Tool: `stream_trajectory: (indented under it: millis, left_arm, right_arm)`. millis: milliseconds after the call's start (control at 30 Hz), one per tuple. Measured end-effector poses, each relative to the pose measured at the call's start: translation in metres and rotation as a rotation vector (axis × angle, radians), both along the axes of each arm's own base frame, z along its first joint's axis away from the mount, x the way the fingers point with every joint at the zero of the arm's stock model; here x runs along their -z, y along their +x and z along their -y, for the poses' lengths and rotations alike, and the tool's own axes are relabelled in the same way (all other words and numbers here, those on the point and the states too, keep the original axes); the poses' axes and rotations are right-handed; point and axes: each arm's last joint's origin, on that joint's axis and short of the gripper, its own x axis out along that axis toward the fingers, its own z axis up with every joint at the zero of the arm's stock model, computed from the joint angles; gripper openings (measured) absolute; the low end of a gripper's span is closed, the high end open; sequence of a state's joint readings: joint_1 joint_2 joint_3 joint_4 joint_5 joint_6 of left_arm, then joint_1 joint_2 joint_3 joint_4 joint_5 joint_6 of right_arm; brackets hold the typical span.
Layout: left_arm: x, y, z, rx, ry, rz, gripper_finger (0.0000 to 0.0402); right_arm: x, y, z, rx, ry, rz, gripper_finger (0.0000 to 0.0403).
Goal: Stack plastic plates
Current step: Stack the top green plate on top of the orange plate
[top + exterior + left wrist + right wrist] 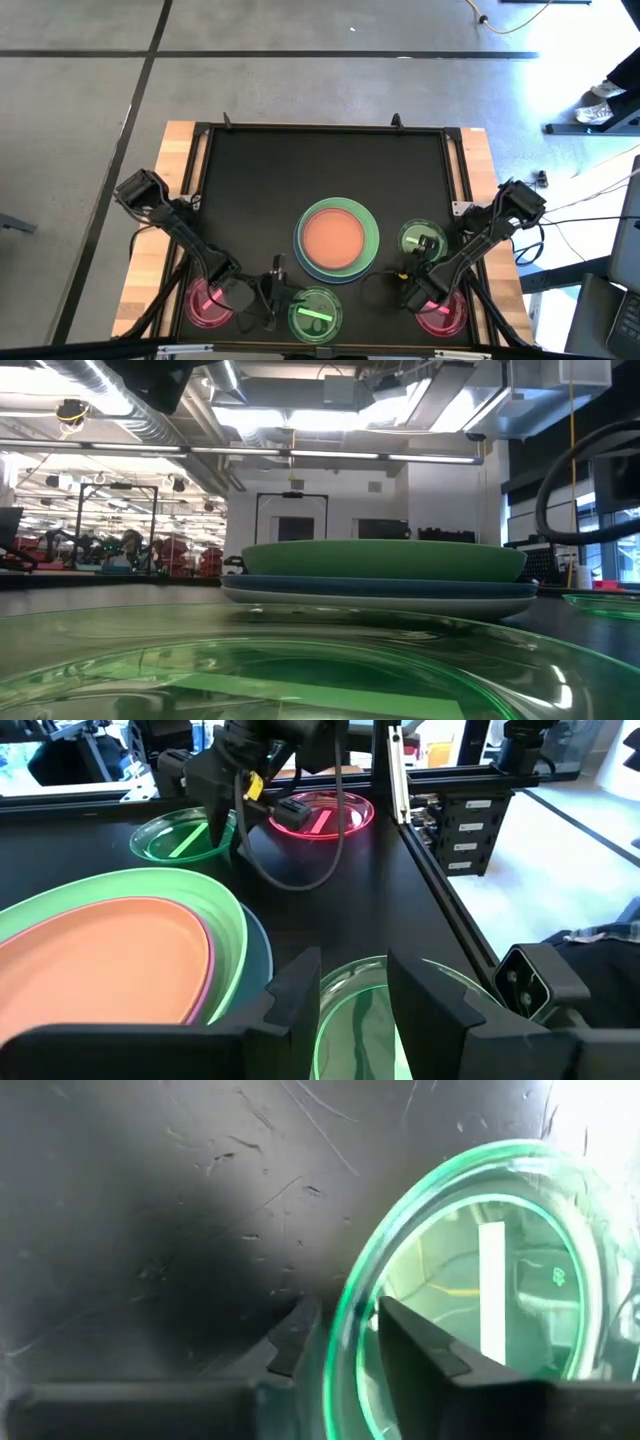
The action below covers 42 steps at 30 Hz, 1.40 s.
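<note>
A stack of plates (335, 238) stands mid-table: orange on top, then a purplish rim, green, blue and white (380, 575). A see-through green dish (315, 315) lies at the near edge, and my left gripper (280, 305) (355, 990) is at its left rim. A second green dish (422, 240) (180, 835) lies right of the stack, with my right gripper (413, 260) (348, 1335) at its near rim. Two pink dishes (210, 305) (440, 315) rest on the table under the arms. My left gripper has the near green dish's rim (345, 985) between its two fingers, one finger inside the dish and one outside, coming almost level from the table's left. Whether the dish is off the table cannot be told. My right gripper has the second green dish's rim (355, 1315) between its fingers, one finger (410, 1340) inside the dish and the other outside, slanting down from above. The dish's bright bar (492, 1290) shows beyond the fingers.
The black mat (300, 170) is bare over its far third. A raised frame and wooden strips (478, 160) border it on both sides. The right arm's cable (300, 870) loops above the mat between the dishes.
</note>
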State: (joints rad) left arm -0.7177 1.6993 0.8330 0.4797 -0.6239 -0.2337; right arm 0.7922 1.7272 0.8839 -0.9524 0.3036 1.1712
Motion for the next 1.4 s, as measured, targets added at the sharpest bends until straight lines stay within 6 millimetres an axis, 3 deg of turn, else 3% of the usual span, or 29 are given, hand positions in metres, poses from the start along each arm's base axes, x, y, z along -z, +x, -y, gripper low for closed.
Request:
stream_trajectory:
  millis: [267,667,1000,1400]
  left_arm:
    - [0.000,0.000,0.000,0.000,0.000,-0.001,0.0112]
    - [0.000,0.000,0.000,0.000,0.001,-0.001,0.0112]
    - [0.000,0.000,0.000,0.000,0.001,-0.001,0.0112]
    - [0.000,0.000,0.000,0.000,0.000,0.000,0.0112]
  right_arm:
    - [0.002,-0.001,0.001,-0.049,-0.018,-0.019,0.0006]
    - [-0.004,-0.002,0.005,-0.092,-0.110,-0.067,0.0005]
    - [-0.043,0.008,-0.003,-0.097,-0.205,-0.080,0.0001]
    - [-0.084,0.026,-0.017,-0.182,-0.251,0.046,0.0001]
